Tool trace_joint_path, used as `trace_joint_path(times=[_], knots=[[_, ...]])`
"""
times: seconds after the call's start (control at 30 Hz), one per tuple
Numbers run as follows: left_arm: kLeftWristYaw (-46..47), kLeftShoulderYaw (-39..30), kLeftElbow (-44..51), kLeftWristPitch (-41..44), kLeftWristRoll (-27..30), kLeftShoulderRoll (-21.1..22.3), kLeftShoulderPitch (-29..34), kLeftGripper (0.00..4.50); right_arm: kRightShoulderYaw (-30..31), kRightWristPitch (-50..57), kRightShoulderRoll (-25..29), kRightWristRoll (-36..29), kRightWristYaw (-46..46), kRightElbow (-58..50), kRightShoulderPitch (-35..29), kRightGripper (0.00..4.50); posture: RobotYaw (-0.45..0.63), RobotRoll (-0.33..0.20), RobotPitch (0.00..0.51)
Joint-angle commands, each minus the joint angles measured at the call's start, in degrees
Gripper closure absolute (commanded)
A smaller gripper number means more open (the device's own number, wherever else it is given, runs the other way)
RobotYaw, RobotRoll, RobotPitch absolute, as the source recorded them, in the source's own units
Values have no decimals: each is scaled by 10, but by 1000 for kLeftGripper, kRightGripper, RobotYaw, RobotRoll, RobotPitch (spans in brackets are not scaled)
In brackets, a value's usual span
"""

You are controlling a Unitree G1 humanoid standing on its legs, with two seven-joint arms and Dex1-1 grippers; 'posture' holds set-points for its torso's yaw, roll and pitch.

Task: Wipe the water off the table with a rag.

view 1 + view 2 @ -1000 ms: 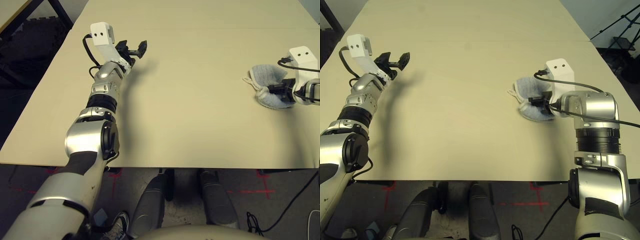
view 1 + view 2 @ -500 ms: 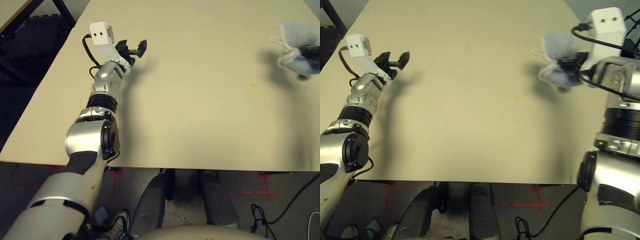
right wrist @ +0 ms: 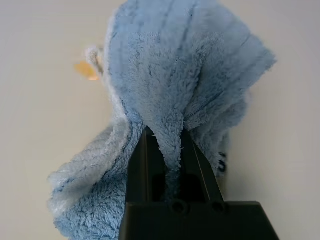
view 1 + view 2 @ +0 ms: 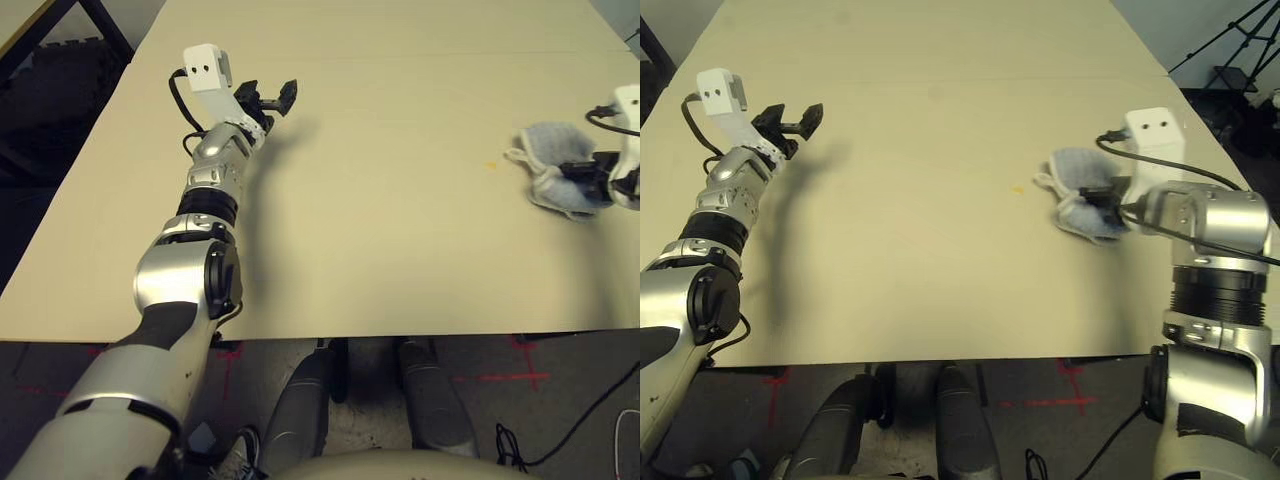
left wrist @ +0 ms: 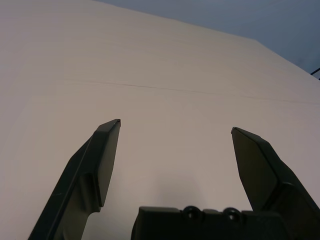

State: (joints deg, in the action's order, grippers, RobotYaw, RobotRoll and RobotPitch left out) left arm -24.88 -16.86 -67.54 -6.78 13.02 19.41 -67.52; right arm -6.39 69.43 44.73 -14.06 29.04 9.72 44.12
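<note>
Right gripper (image 4: 1102, 193): at the right side of the counter (image 4: 940, 250), fingers clamped together on a bunched fold of the rag (image 4: 1080, 190); the wrist view shows the cloth pinched between the two fingers (image 3: 142, 165).
Rag: pale blue terry with whitish edging, crumpled, lying on the counter at the right and spreading out to the left of the gripper; part of it sags low against the surface.
Water: one small orange-yellow drop (image 4: 1017, 188) on the counter just left of the rag's edge, close to it but apart in the head views; in the right wrist view the same drop (image 3: 85, 70) sits right beside the rag's whitish hem.
Left gripper (image 4: 268, 98): at the far left of the counter, raised above the surface with its shadow below it, fingers wide apart and holding nothing; the left wrist view shows bare counter between the fingers (image 5: 102, 160).
Counter: pale beige, matte, with a faint seam running across its far part (image 5: 200, 92).
Spacing: the two grippers are well apart, the drop between them but much nearer the right one.
</note>
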Motion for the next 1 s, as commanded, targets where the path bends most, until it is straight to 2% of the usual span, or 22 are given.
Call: trace_joint_path(times=[0.03,0.17,0.4,0.67,0.8,1.0], knots=[[-1,-2,-6,5,0,1,1,0,39,-1,-2,-4,25,6,-2,4404,-160,0,258],[-2,-2,-5,6,0,2,2,0,78,-8,-11,-2,47,21,24,4404,-148,0,259],[-3,-4,-3,6,2,4,4,0,128,-76,-33,33,77,131,110,4404,-130,0,259],[-2,-7,1,6,4,9,10,0,119,-112,-81,40,77,177,158,4405,-115,0,259],[-1,-7,1,5,4,8,10,0,108,-122,-78,47,67,192,157,4405,-117,0,258],[0,-7,0,5,4,7,7,0,87,-148,-25,69,49,209,102,4405,-120,0,257]])
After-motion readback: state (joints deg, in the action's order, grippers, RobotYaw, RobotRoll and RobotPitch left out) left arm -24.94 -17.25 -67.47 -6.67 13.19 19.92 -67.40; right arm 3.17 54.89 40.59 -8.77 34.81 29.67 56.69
